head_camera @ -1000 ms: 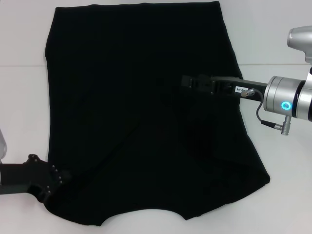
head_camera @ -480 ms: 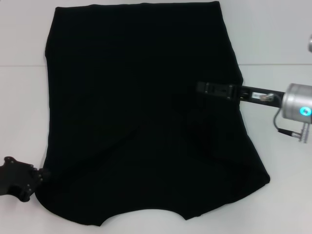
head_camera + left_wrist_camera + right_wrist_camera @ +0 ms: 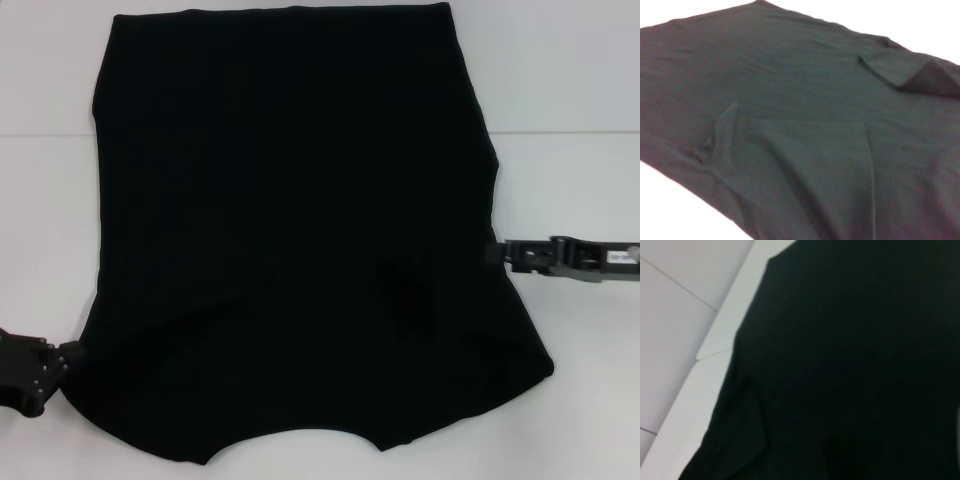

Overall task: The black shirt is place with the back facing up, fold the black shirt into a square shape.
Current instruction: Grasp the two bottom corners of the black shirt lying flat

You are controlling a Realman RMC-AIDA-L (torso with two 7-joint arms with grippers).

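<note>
The black shirt [image 3: 290,220] lies spread over the white table, plain side up, with both sleeves folded in over the body; its neck curve is at the near edge. The left wrist view shows the shirt [image 3: 790,135] with a folded sleeve corner and soft creases. The right wrist view is filled by the shirt [image 3: 850,360] beside the table edge. My left gripper [image 3: 40,368] sits at the shirt's near left corner, shut on the cloth. My right gripper [image 3: 505,253] is at the shirt's right edge, holding nothing I can make out.
The white table [image 3: 560,90] extends around the shirt on the left, right and far sides. A seam line [image 3: 570,131] crosses the table surface behind the shirt.
My right gripper has pulled back from the middle of the shirt to its right edge. My left gripper has drawn back to the left, pulling the near left corner with it.
</note>
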